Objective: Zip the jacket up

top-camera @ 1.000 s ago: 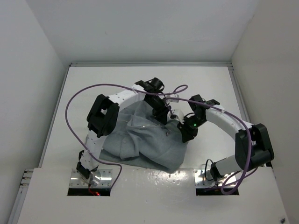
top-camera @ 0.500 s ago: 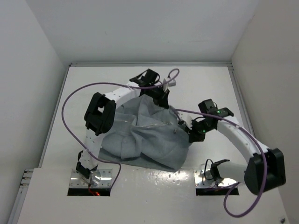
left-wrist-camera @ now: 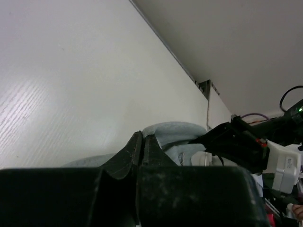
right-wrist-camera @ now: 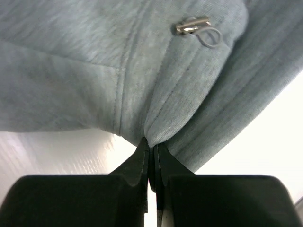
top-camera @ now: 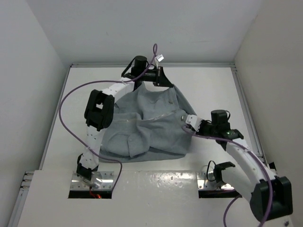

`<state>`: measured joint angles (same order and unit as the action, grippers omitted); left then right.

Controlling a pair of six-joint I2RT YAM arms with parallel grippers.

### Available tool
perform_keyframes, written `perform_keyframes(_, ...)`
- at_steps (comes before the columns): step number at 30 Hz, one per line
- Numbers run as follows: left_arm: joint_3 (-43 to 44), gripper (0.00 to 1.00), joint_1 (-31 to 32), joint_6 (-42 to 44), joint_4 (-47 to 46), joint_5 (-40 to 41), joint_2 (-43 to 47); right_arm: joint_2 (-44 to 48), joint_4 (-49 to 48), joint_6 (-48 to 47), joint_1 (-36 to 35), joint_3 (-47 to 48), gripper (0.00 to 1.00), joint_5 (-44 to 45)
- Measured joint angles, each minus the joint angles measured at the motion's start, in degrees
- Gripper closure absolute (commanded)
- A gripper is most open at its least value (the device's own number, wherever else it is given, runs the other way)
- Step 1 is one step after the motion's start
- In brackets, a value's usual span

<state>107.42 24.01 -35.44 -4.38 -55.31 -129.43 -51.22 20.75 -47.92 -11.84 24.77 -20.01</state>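
jacket (top-camera: 144,125): grey, spread on the table (top-camera: 213,87), pulled taut between both sets of fingers | metal pull (right-wrist-camera: 191,26): on the fabric just beyond the right fingers (right-wrist-camera: 148,150) | right fingers: pinching a fold of jacket edge | left fingers (top-camera: 164,84): pressed together on its far corner

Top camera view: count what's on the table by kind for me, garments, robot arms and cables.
Grey jacket: 1
Robot arms: 2, left arm and right arm
Purple cables: 2
Total: 5
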Motion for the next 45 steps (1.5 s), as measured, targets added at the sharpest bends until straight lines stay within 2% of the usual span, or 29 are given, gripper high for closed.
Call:
perform_keyframes(3,0.04,0.75,-0.02,-0.66,-2.58,0.02,-3.98,-5.97,0.5,1.75,3.98,2.47,1.0,0.09)
perform_keyframes(4,0.07,0.5,0.0,0.11,-2.54,1.25,-4.9,-8.5,2.23,2.82,5.88,4.31,1.0,-0.2)
perform_keyframes(5,0.09,0.45,-0.04,1.38,-2.54,3.37,-5.44,-11.02,4.81,3.87,7.82,6.27,0.98,-0.33)
perform_keyframes(6,0.28,0.42,-0.31,3.15,-1.57,5.03,-5.53,-12.92,7.3,4.61,9.68,7.91,0.8,-0.87)
perform_keyframes(7,1.05,0.42,-0.52,6.14,0.11,6.91,-5.53,-14.84,10.25,5.51,11.67,9.64,0.67,-2.38)
perform_keyframes(8,2.78,0.41,-0.61,12.37,3.52,10.4,-5.16,-16.39,13.22,6.21,13.31,11.47,0.4,-3.58)
perform_keyframes(10,3.17,0.41,-0.5,20.46,6.95,13.9,-3.23,-19.47,20.37,6.88,16.96,17.11,0.31,-7.87)
perform_keyframes(13,0.22,0.41,1.38,36.5,15.78,18.71,5.18,-21.94,26.12,11.15,20.48,26.32,0.3,-15.19)
perform_keyframes(15,-2.12,0.36,3.98,44.85,21.24,19.85,12.13,-23.08,27.08,16.35,21.64,31.65,0.3,-19.63)
perform_keyframes(17,-3.48,0.33,7.45,51.1,25.94,20.0,18.49,-24.94,26.99,22.21,21.42,35.85,0.3,-23.28)
perform_keyframes(19,-3.91,0.33,11.1,56.19,30.73,19.96,23.32,-28.15,26.84,27.76,20.26,40.41,0.25,-26.49)
perform_keyframes(21,-4.85,0.31,14.86,60.04,34.47,20.24,26.45,-31.93,26.12,33.55,18.78,44.19,0.24,-28.83)
perform_keyframes(25,-5.9,0.3,19.26,62.79,41.55,24.72,25.44,-38.38,24.98,44.28,17.27,46.36,0.22,-31.87)
perform_keyframes(32,-5.49,0.3,21.84,61.05,49.16,34.1,12.13,-41.2,22.6,58.51,20.31,44.83,0.22,-32.81)
perform_keyframes(36,-4.04,0.41,22.91,60.0,50.88,37.29,6.58,-41.2,21.75,61.57,21.44,43.5,0.22,-33.4)
perform_keyframes(39,-4.09,0.76,23.52,59.82,51.56,37.62,6.1,-41.2,21.94,62.38,21.44,42.45,0.22,-34.34)
perform_keyframes(40,-4.44,0.9,23.45,59.95,50.99,37.11,6.29,-41.2,21.99,62.6,21.44,42.12,0.22,-34.75)
perform_keyframes(43,-11.28,1.0,22.6,59.76,44.48,34.64,9.81,-41.9,21.86,63.19,21.05,41.16,0.22,-36.37)
perform_keyframes(45,-20.06,1.0,21.14,59.34,38.21,32.48,15.02,-42.97,21.07,64.08,20.76,40.15,0.22,-38.01)
